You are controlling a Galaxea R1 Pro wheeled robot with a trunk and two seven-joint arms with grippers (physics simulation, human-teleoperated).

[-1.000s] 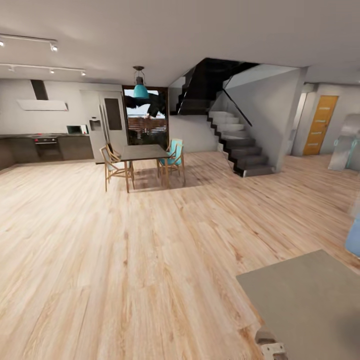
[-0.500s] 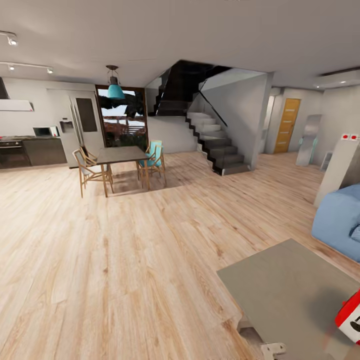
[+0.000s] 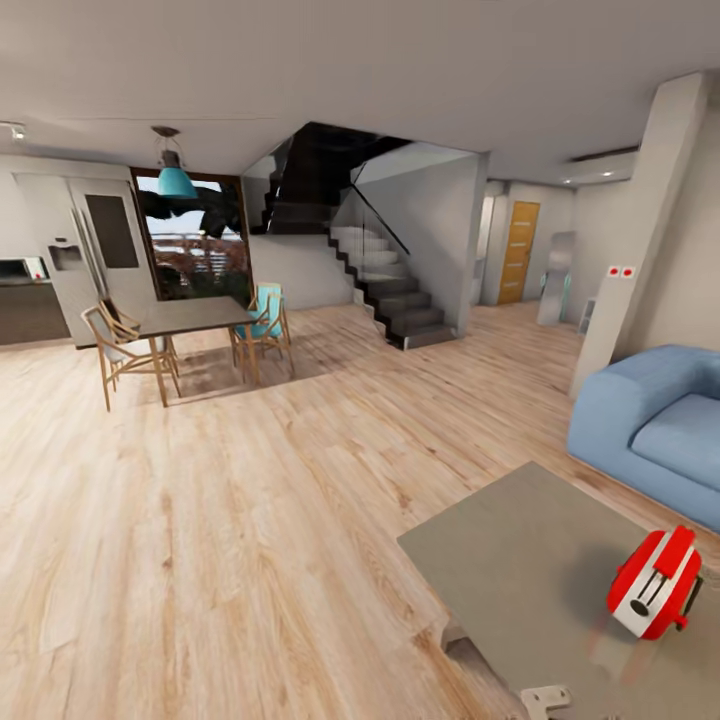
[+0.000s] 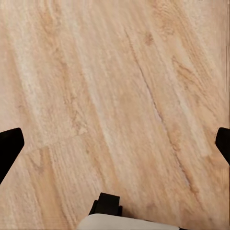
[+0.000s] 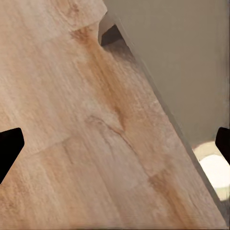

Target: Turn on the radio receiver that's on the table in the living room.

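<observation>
The red radio receiver (image 3: 655, 585), with white trim and a top handle, stands on the right part of the low grey-taupe table (image 3: 510, 555) in the head view. In the left wrist view, my left gripper (image 4: 115, 146) is open over bare wood floor, its black fingertips (image 4: 9, 149) far apart. My right gripper (image 5: 115, 146) is open too, above the floor beside the table's edge (image 5: 191, 62) and a dark leg (image 5: 111, 34). Neither gripper is near the radio.
A blue sofa (image 3: 660, 420) sits behind the table on the right, next to a beige pillar (image 3: 640, 230). At the left stands a dining table (image 3: 190, 315) with chairs, and in the middle background a dark staircase (image 3: 390, 290). Open wood floor (image 3: 250, 520) lies between.
The head camera has swung to the right. The whole radio, more of the table and the blue sofa have come into view, and the kitchen has partly slid off the left.
</observation>
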